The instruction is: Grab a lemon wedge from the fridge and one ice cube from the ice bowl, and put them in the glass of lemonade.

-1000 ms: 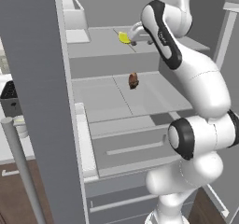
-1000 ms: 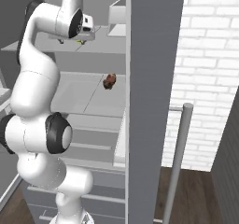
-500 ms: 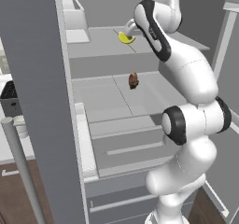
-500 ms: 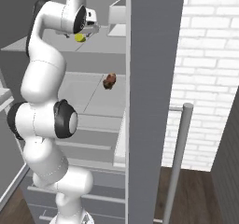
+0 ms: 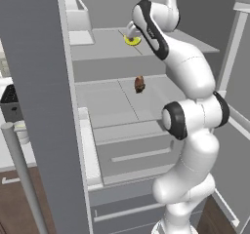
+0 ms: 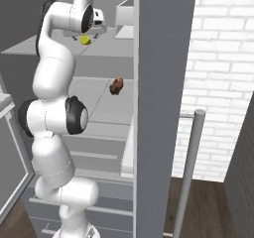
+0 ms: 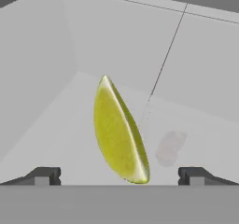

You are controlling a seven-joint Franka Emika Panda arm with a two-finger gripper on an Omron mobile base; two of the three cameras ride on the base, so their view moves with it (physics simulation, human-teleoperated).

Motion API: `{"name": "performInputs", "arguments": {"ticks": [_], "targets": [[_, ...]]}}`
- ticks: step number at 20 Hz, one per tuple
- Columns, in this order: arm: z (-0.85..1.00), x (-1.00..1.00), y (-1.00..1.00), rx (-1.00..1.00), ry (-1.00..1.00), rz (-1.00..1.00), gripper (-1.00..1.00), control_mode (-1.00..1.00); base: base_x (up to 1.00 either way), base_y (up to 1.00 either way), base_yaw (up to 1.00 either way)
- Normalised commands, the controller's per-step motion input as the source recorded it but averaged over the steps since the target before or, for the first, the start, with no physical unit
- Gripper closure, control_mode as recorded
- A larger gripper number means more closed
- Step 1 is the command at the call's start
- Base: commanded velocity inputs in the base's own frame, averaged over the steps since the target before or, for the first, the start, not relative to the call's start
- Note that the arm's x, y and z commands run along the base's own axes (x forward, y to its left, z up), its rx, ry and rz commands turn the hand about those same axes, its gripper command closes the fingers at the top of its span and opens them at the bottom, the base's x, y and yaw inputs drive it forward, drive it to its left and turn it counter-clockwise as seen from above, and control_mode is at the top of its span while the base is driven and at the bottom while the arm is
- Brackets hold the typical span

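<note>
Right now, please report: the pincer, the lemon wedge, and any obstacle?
Pincer open, fingertips on either side of lemon wedge. Wedge on upper fridge shelf, not gripped. Small brown lump one shelf below, not in the way.

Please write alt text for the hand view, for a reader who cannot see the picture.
A small bright yellow lemon wedge lies on a pale grey fridge shelf, seen close up, between the two dark fingertips of the open gripper. The tips stand wide apart on either side of the wedge and do not touch it.
</note>
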Motion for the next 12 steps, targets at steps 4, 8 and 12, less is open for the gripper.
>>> {"name": "performInputs", "arguments": {"ticks": [4,8,12], "targets": [[-0.17,0.27,0.20,-0.04,0.00,0.06,-1.00,-1.00,0.00,0.00,0.00],[-0.30,0.35,0.15,-0.04,0.00,0.05,-1.00,-1.00,0.00,0.00,0.00],[-0.08,0.11,0.05,0.00,0.00,0.04,-1.00,-1.00,0.00,0.00,0.00]]}}
